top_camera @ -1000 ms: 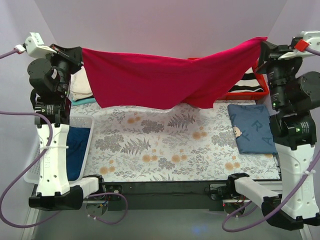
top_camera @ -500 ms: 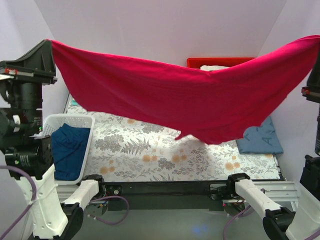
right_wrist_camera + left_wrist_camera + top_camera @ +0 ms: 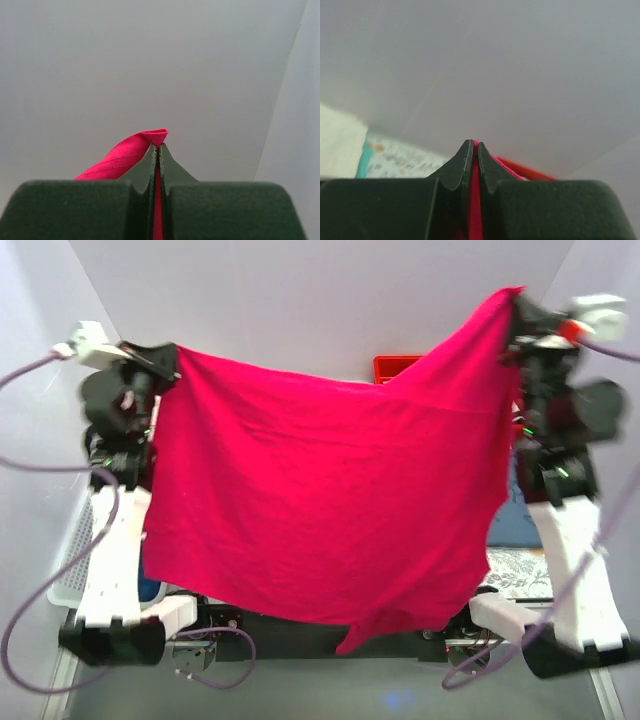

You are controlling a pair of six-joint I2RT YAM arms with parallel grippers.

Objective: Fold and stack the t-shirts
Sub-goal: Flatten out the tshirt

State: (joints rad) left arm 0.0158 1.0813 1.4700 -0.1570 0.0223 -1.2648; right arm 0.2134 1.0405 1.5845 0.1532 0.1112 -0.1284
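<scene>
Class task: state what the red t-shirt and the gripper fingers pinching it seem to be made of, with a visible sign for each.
The red t-shirt: soft knitted cloth, probably cotton jersey, matte. It hangs limp with gentle creases, and a stitched hem shows in the right wrist view. The gripper fingers: seemingly rigid dark moulded plastic with a slight satin finish. Their faces are smooth and their edges crisp.

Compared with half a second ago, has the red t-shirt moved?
Yes. The red t-shirt now hangs down as a sheet, covering nearly all the floral table it left visible before.

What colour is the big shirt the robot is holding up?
The t-shirt is plain crimson red, clearest in the top external view.
</scene>
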